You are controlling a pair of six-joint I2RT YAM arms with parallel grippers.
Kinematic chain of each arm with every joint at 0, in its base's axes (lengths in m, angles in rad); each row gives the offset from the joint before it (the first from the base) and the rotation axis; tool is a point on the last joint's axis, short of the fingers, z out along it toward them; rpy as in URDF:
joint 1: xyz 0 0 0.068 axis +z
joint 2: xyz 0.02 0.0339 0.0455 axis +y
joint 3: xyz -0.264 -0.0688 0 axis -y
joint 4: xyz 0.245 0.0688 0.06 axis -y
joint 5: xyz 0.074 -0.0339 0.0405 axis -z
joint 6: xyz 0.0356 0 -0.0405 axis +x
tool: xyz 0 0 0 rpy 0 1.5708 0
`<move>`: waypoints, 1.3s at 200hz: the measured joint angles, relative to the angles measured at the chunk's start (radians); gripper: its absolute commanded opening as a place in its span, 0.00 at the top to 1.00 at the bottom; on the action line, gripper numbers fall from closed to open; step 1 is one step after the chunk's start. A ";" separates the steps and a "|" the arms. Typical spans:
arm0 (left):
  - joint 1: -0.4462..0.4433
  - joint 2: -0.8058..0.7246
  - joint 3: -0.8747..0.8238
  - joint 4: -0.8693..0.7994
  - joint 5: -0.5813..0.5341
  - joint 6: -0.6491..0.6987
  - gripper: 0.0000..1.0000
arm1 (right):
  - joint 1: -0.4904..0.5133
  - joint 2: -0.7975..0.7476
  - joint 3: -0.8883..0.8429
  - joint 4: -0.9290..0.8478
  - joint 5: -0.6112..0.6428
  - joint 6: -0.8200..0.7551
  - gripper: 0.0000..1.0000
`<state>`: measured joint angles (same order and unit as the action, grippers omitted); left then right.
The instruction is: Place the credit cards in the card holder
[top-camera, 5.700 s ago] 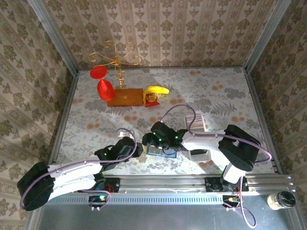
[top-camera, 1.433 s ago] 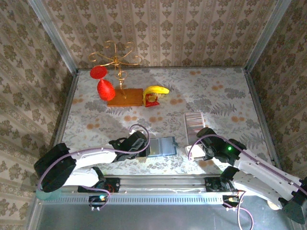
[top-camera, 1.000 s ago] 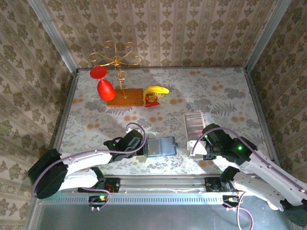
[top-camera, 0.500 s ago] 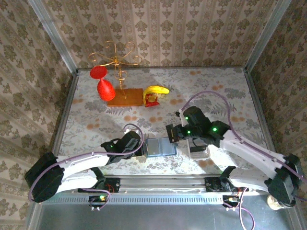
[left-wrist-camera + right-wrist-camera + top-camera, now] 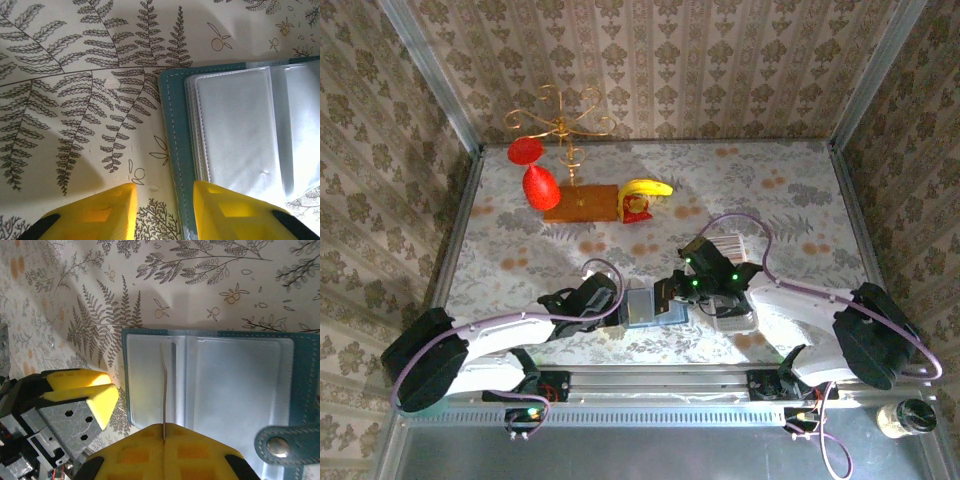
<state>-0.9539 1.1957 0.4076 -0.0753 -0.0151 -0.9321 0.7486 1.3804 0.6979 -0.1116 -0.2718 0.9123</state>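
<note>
The teal card holder [image 5: 305, 380] lies open on the table, its clear sleeves up and its snap tab [image 5: 280, 445] at the right. My right gripper [image 5: 164, 432] is shut on one thin dark credit card [image 5: 164, 385], seen edge-on, upright over the holder's left sleeve. My left gripper [image 5: 165, 215] is open at the holder's left edge. One of its fingers [image 5: 235, 210] rests on the teal border [image 5: 172, 140]; the other is over the tablecloth. In the top view both grippers meet at the card holder [image 5: 645, 312]. More credit cards [image 5: 725, 247] stand in a striped row.
The long white tray [image 5: 735, 318] holding the card row lies right of the holder. At the back left are a gold wire stand [image 5: 560, 125] with red ornaments on a wooden base, and a banana [image 5: 648, 188]. Patterned walls enclose the table.
My right arm has swung from the white tray to the card holder, carrying a card, and come down over the left sleeve. The left gripper has stayed at the holder's edge.
</note>
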 measured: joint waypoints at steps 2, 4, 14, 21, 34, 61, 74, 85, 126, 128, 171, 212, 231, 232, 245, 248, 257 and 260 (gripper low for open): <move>0.000 0.001 0.000 0.001 0.001 0.000 0.65 | 0.000 0.005 0.000 0.004 -0.002 0.002 1.00; 0.000 0.002 0.000 0.002 0.001 0.000 0.65 | 0.000 0.010 0.000 0.008 -0.003 0.003 1.00; 0.000 0.005 0.000 0.002 0.003 0.000 0.66 | 0.000 0.036 0.000 0.028 -0.006 0.009 1.00; 0.000 0.006 0.000 0.004 0.005 0.000 0.67 | 0.000 0.053 0.000 0.041 -0.008 0.011 1.00; 0.000 0.008 0.000 0.006 0.008 0.000 0.67 | 0.000 0.075 0.000 0.058 -0.014 0.013 1.00; 0.000 0.009 0.000 0.010 0.013 0.000 0.67 | 0.000 0.097 0.000 0.071 -0.024 0.012 1.00; 0.000 0.013 0.000 0.012 0.016 -0.001 0.68 | 0.000 0.097 0.000 0.071 -0.023 0.011 1.00; 0.000 0.018 0.000 0.013 0.017 -0.001 0.69 | 0.000 0.097 -0.001 0.071 -0.023 0.008 1.00; 0.000 0.029 0.000 0.018 0.019 -0.003 0.70 | -0.008 0.096 -0.031 0.071 -0.021 0.008 1.00; 0.000 0.029 0.000 0.018 0.019 -0.003 0.70 | -0.008 0.096 -0.032 0.071 -0.021 0.008 1.00; 0.000 0.034 0.001 0.020 0.019 -0.003 0.70 | -0.009 0.094 -0.034 0.086 -0.021 0.008 1.00; 0.000 0.035 0.001 0.020 0.018 -0.004 0.71 | -0.009 0.094 -0.034 0.121 -0.024 0.012 1.00; 0.000 0.036 0.001 0.021 0.018 -0.004 0.71 | -0.009 0.094 -0.035 0.130 -0.024 0.012 1.00; 0.000 0.036 0.001 0.021 0.018 -0.004 0.71 | -0.009 0.094 -0.035 0.130 -0.024 0.012 1.00; 0.000 0.036 0.001 0.021 0.018 -0.005 0.71 | -0.009 0.095 -0.035 0.132 -0.025 0.012 1.00; 0.000 0.036 0.001 0.021 0.018 -0.006 0.71 | -0.009 0.095 -0.035 0.132 -0.024 0.013 1.00; 0.000 0.036 0.001 0.021 0.018 -0.007 0.71 | -0.009 0.095 -0.040 0.140 -0.025 0.016 1.00; 0.000 0.036 0.001 0.021 0.018 -0.008 0.71 | -0.009 0.096 -0.042 0.141 -0.025 0.016 1.00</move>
<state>-0.9539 1.2316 0.4088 -0.0540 0.0029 -0.9398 0.7395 1.4761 0.6563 0.0296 -0.2966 0.9287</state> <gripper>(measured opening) 0.288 0.044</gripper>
